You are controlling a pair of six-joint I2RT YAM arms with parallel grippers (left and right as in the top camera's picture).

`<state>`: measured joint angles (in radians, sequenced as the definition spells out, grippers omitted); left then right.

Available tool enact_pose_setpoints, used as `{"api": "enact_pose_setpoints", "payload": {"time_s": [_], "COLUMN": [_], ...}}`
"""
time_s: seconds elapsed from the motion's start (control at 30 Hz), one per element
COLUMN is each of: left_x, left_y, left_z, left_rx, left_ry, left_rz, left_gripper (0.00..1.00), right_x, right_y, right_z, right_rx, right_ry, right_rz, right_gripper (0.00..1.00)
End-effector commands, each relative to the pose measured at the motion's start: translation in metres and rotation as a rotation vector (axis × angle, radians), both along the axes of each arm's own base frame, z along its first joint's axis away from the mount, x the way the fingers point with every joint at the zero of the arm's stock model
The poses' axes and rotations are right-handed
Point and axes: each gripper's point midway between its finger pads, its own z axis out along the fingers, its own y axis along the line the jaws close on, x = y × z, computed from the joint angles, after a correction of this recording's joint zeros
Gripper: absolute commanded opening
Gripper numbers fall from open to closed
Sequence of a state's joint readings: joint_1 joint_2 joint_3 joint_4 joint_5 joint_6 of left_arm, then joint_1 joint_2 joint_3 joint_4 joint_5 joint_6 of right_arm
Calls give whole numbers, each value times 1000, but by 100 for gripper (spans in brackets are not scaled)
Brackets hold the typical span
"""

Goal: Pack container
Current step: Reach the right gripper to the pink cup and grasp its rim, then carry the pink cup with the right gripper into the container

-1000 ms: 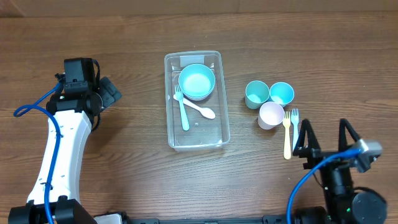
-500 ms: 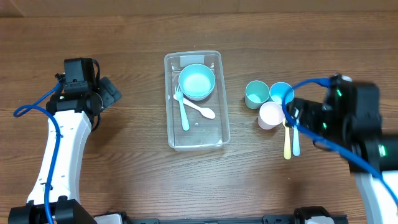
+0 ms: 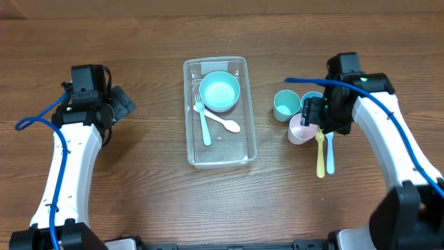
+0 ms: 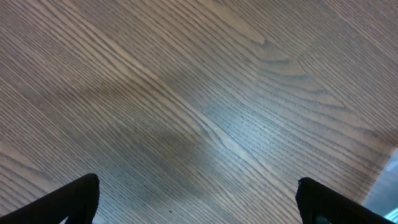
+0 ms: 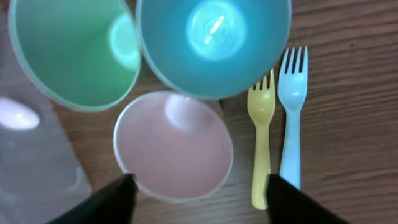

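The clear container [image 3: 223,151] stands at the table's middle, holding a light-blue bowl [image 3: 219,90], a blue fork [image 3: 205,128] and a white spoon [image 3: 227,124]. To its right are a green cup [image 3: 284,105] [image 5: 71,50], a blue cup [image 3: 316,101] [image 5: 211,43] and a pink cup [image 3: 299,130] [image 5: 174,146]. My right gripper [image 3: 316,119] [image 5: 198,200] hovers over them, open, its fingers [image 5: 112,202] either side of the pink cup's near rim, gripping nothing. My left gripper [image 3: 122,104] [image 4: 199,205] is open over bare wood, far left of the container.
A yellow fork [image 3: 320,154] [image 5: 261,143] and a blue fork [image 3: 330,157] [image 5: 290,124] lie side by side just right of the pink cup. The container's corner [image 5: 31,162] shows at the right wrist view's left edge.
My right arm swung from the table's near edge up over the three cups, and its jaws have narrowed somewhat. The left arm and everything in the container stayed put.
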<state>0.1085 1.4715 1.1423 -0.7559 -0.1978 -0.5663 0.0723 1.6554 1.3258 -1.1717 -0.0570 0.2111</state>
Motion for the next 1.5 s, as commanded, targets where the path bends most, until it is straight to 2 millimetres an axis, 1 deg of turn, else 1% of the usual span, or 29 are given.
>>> {"api": "enact_pose_setpoints", "payload": {"time_s": [0.0,0.17,0.27,0.33,0.37,0.47,0.5,0.53,0.57,0.6,0.73,0.8,0.9,1.03,1.1,1.17,1.2,1.27,1.3,1.37,1.43,1.47], "left_x": [4,4,4,4,4,4,4,4,4,4,4,4,4,4,4,4,4,4,4,4,4,4], "left_y": [2,1,2,2,2,1,2,1,2,2,2,2,1,2,2,2,2,2,2,1,2,1], "left_z": [15,15,15,15,15,15,15,15,15,15,15,15,15,15,15,15,15,15,15,15,15,15], "left_rx": [14,14,14,14,14,14,14,14,14,14,14,14,14,14,14,14,14,14,14,14,14,14], "left_ry": [-38,-39,-38,-38,-38,-38,-38,-38,-38,-39,-38,-38,-38,-38,-38,-38,-38,-39,-38,-38,-38,-38], "left_rz": [-15,-15,-15,-15,-15,-15,-15,-15,-15,-15,-15,-15,-15,-15,-15,-15,-15,-15,-15,-15,-15,-15], "left_gripper": [100,100,100,100,100,100,100,100,100,100,100,100,100,100,100,100,100,100,100,100,100,100], "right_x": [11,13,10,6,3,2,1,0,0,0,-2,-2,0,-3,-7,-14,-18,-23,-27,-33,-36,-38], "right_y": [-4,-4,-4,-4,-4,-4,-4,-4,-4,-4,-4,-3,3,16,26,49,59,79,93,120,136,148], "right_z": [-1,-12,-33,-44,-50,-50,-50,-50,-50,-50,-46,-37,-4,64,92,127,136,145,146,140,135,131], "right_rx": [-21,-22,-21,-21,-22,-21,-21,-21,-21,-21,-18,-15,14,33,49,74,84,103,115,128,133,136], "right_ry": [-17,-2,-3,0,6,11,14,17,20,21,22,10,-40,-168,-233,-323,-348,-370,-370,-356,-346,-337], "right_rz": [-9,-8,-9,-9,-9,-9,-8,-8,-8,-8,-9,-10,-2,37,70,142,176,231,263,342,391,424], "right_gripper": [59,59,59,58,54,38,28,22,12,5,4,4,4,4,4,4,4,4,4,4,4,4]}}
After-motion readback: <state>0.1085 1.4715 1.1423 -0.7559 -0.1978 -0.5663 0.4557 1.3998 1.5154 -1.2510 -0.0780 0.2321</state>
